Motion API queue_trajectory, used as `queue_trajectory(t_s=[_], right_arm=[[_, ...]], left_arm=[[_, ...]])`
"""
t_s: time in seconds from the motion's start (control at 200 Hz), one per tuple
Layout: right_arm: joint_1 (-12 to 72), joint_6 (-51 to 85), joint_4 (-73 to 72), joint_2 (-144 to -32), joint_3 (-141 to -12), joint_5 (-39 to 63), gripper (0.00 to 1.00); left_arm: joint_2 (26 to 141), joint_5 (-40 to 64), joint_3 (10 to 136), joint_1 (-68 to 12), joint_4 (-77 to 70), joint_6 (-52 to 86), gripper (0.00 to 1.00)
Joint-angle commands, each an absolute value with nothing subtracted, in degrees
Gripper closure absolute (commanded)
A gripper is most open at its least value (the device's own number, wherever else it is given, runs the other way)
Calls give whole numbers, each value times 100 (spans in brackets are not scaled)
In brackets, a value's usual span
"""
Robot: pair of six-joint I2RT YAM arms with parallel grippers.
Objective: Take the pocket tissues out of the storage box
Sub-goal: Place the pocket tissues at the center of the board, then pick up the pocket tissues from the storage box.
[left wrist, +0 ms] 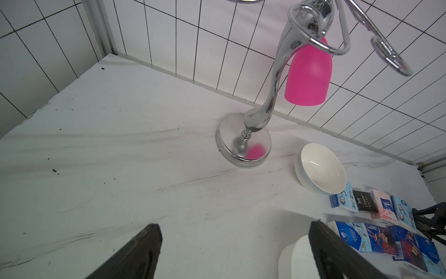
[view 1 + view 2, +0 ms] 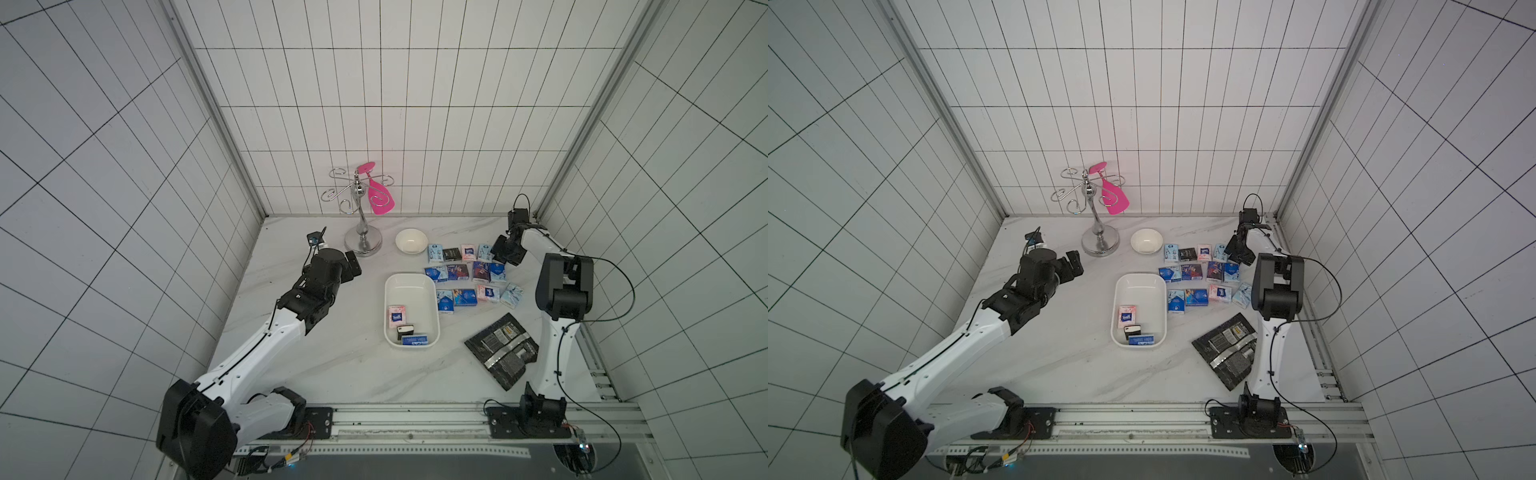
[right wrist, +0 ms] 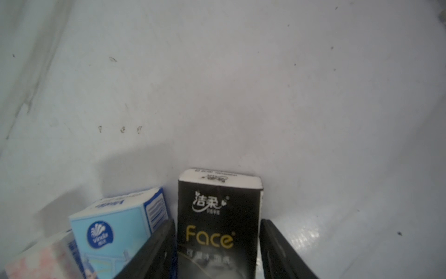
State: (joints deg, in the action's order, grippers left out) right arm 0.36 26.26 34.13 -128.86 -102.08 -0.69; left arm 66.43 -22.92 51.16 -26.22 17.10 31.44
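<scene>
in both top views the storage box (image 2: 409, 291) sits mid-table with three pocket tissues (image 2: 405, 331) in its near end, pink, black and blue. a dozen loose packets (image 2: 465, 272) lie in three rows on the table at the box's two o'clock. the right gripper (image 2: 500, 253) is low at the far row's outer end, its jaws hidden from above. the left gripper (image 2: 354, 266) hangs over bare table at the box's ten o'clock; a white bowl (image 2: 410, 241) stands at twelve, foil pouches (image 2: 500, 351) lie at four.

left wrist view: the left gripper's fingers (image 1: 142, 248) stand wide apart above the table, a chrome stand (image 1: 243, 147) ahead.

right wrist view: a black packet (image 3: 217, 217) lies between the right gripper's fingers (image 3: 154, 253), just beside a light-blue packet (image 3: 115, 224); whether they clamp it cannot be told.
</scene>
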Motion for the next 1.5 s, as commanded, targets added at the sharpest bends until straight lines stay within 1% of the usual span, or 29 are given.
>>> queue_trajectory(t_s=[0.0,0.21,0.335,0.5,0.62,0.78,0.97,1.085,1.26,1.384,1.494], right_arm=[[0,2595,3498,-12794,-10247,-105,37],[8,2488,3637,-12332,-10298,-220,37],[88,2370,3665,-11754,-10142,-437,36],[388,2188,3658,-10800,-9658,-303,36],[1038,1815,3557,-10036,-8983,-176,36],[2137,1605,3512,-9072,-8092,30,36],[3300,1622,3148,-8219,-6906,605,35],[4058,1758,2952,-8235,-6488,606,35],[4909,2112,2376,-8950,-6390,575,35],[5348,2247,2211,-9496,-6617,393,35],[5506,2322,2171,-9832,-6765,181,35]], left_arm=[[6647,-2357,5188,-2646,1696,3078,1],[6620,-2363,5183,-2645,1705,3088,1],[6636,-2347,5173,-2651,1696,3105,1],[6700,-2351,5179,-2654,1663,3118,1],[6769,-2355,5206,-2654,1652,3121,2],[6822,-2355,5205,-2663,1652,3120,1],[6794,-2425,5161,-2659,1610,3105,1],[6852,-2402,5167,-2662,1573,3137,2],[6874,-2373,5186,-2663,1616,3168,1],[6791,-2455,5177,-2663,1661,3129,2],[6735,-2479,5168,-2663,1678,3095,1]])
